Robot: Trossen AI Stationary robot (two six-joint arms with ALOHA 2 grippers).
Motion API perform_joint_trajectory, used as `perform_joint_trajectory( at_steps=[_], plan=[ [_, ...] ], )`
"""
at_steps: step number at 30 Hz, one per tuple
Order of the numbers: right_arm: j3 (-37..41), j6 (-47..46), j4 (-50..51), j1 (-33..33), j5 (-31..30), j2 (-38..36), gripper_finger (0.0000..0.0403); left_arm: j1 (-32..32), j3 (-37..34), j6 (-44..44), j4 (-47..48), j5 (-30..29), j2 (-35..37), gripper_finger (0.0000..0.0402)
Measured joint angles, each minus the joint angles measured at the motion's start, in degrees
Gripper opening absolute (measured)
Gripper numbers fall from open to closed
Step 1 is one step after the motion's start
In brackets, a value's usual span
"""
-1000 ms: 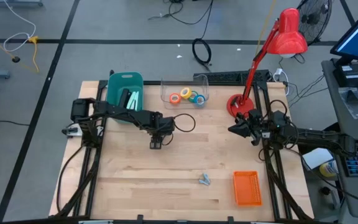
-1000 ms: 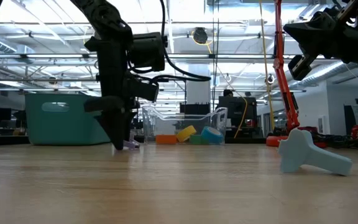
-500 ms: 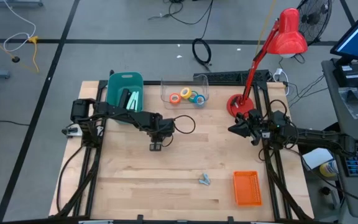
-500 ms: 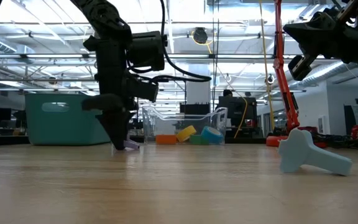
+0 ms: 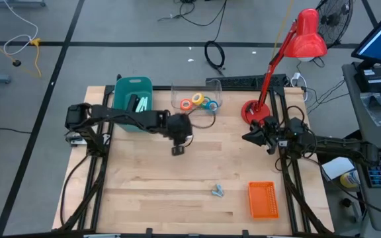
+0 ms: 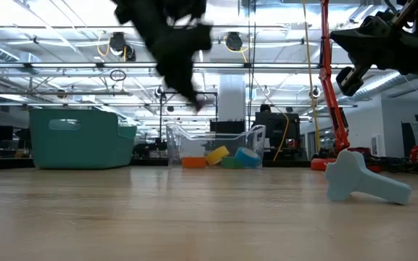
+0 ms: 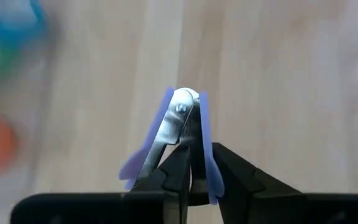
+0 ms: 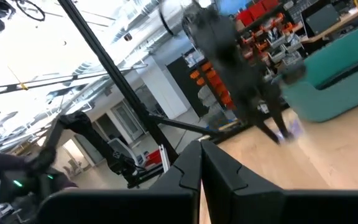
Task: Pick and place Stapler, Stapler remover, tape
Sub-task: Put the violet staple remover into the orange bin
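Left gripper [image 7: 194, 177] clamped on staple remover [image 7: 179, 134], lifted off table. Keep grip firm; carry up and across toward right gripper. Right gripper [image 5: 251, 137] shut, parked.

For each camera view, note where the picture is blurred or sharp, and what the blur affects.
Low view: left arm smeared, clear bin crisp. Left wrist view: staple remover sharp between the left gripper fingers, tape rolls blurred. Right wrist view: dark streak across the room. High view: sharp except the smeared left gripper.

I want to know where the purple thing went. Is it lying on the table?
No, the left gripper's fingers are pinched on the purple staple remover, holding it above the table.
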State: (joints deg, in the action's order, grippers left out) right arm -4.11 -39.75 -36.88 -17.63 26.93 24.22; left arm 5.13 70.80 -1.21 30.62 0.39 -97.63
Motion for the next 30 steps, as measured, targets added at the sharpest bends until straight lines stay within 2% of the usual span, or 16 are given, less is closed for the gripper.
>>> perform_joint_trajectory(
  at_steps=[5,9,12,16,23,30],
  plan=[
    [-0.1,2.8,0.3,1.2,0.1,3.0,0.0008,0.0,9.5,-1.0,-8.6,1.2,0.2,0.0037],
    [-1.8,5.8,0.5,1.8,-0.8,5.5,0.0031,0.0,14.8,-1.7,-15.0,1.1,-0.4,0.0037],
    [-3.9,8.8,-0.2,2.0,-3.0,6.9,0.0058,-0.2,17.6,-1.5,-19.5,1.1,-1.4,0.0051],
    [-7.4,13.8,-1.5,2.0,-5.3,9.3,0.0104,-1.2,18.8,-0.9,-22.6,1.6,-2.1,0.006],
    [-13.2,21.2,-2.3,2.0,-8.8,13.0,0.0177,-3.8,18.8,0.6,-24.8,1.0,-3.3,0.0038],
    [-16.5,21.9,-3.7,2.5,-7.3,17.8,0.0207,-4.4,18.8,2.4,-25.0,-1.4,-3.7,0.0058]
  ],
)
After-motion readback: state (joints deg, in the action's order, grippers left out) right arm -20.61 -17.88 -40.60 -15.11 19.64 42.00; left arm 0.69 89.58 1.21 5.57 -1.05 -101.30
